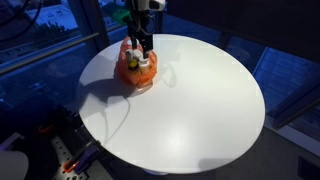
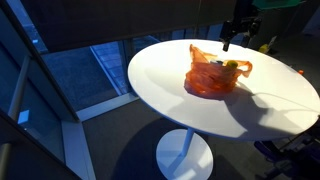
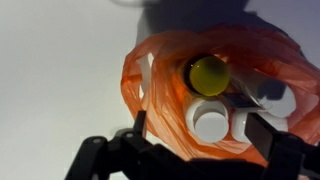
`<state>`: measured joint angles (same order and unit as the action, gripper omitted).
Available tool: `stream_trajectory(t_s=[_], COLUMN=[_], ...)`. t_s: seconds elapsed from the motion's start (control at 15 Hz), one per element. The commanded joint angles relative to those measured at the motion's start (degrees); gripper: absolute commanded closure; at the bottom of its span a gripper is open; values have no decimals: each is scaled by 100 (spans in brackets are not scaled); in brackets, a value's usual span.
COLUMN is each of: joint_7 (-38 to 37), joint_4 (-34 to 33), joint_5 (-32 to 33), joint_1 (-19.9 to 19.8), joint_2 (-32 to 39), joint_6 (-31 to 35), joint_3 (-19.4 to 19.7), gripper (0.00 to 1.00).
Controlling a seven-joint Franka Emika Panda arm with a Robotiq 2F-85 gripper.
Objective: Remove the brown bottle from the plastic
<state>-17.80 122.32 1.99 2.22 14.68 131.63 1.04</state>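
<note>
Now, in the wrist view, the white round table (image 3: 60, 80) shows to the left of the orange plastic bag (image 3: 160, 60). Inside the bag the brown bottle (image 3: 208, 75), seen from above as a yellow cap with a dark rim, stands upright, with white-capped bottles (image 3: 210, 122) just beside it toward the bag's right side. My gripper (image 3: 200, 135) hangs over the bag with its jaws spread wide and holding nothing, one finger by the bag's left edge and one over the white-capped bottles, though I cannot tell whether they touch the plastic.
</note>
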Motion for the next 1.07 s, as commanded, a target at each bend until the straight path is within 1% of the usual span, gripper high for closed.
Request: stream_trajectory(t_s=[0.0,0.4,1.0], joint_7=[30,82,246], joint_4=[209,464,859], joint_5=[107,77,0], joint_1=[28,16,67], joint_2=[-85,-84,-101], joint_6=[95,281,1009], joint_3=[55,52,-15], gripper=[0,0,0])
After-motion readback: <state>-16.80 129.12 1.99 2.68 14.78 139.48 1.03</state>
